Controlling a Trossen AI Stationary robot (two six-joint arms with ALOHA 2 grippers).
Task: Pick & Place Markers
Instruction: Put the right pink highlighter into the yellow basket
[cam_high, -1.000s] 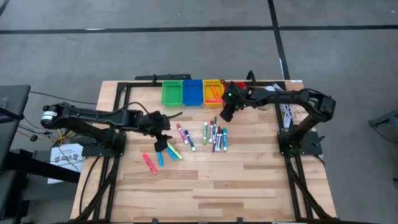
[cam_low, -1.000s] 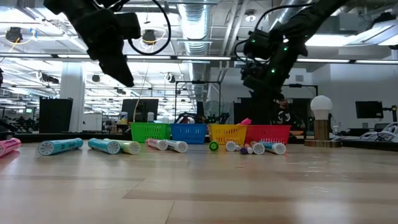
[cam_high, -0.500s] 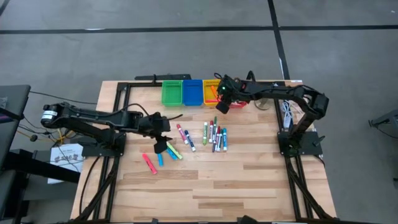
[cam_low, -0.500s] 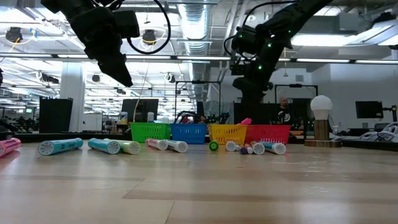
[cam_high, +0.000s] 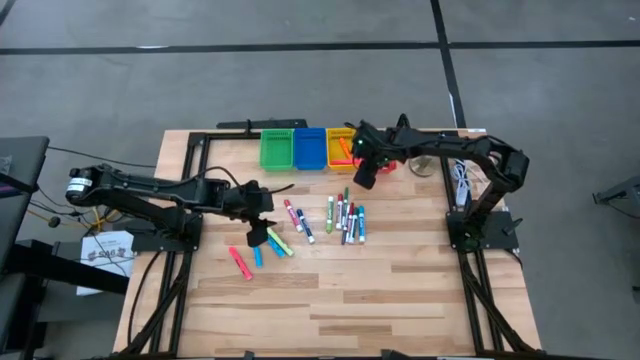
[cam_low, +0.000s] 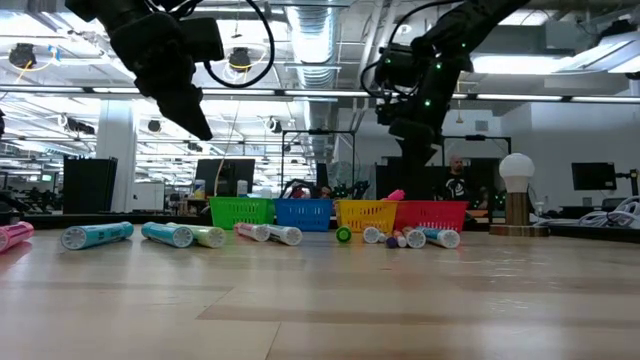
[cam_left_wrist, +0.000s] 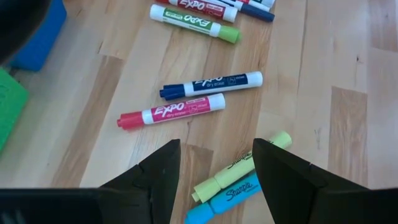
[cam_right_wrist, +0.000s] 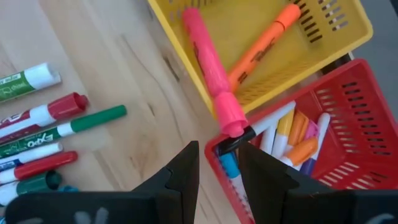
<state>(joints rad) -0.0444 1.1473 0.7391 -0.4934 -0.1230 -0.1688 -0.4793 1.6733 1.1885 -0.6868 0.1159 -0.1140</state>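
At the far edge of the table: four bins stand in a row — green bin (cam_high: 276, 149), blue bin (cam_high: 309, 148), yellow bin (cam_right_wrist: 267, 43), red bin (cam_right_wrist: 329, 137) — we read this row as the drop zone, one colour per sort.
Right gripper (cam_right_wrist: 217, 163): poised above the seam between the yellow and red bins; the jaws stand narrowly apart and we see nothing between them.
Pink marker (cam_right_wrist: 213, 71): lies slanted across the yellow bin, one end propped on the rim beside the red bin; an orange marker (cam_right_wrist: 264, 45) lies in the same bin. We judge the pink one freshly placed but not fully settled.
Right arm pose: reaches from its base at the table's right side toward the bins, wrist angled down.
Left gripper (cam_left_wrist: 216, 167): hovers over the loose markers at table centre-left, fingers spread wide and empty.
Target below: a yellow marker (cam_left_wrist: 242, 167) and a cyan marker (cam_left_wrist: 222, 198) lie side by side, touching, under the gap — the wide spread suits either.
Nearby: a red marker (cam_left_wrist: 173, 111) and a blue marker (cam_left_wrist: 211, 83) lie parallel just beyond.
Left arm pose: stretched low across the table from the left edge.
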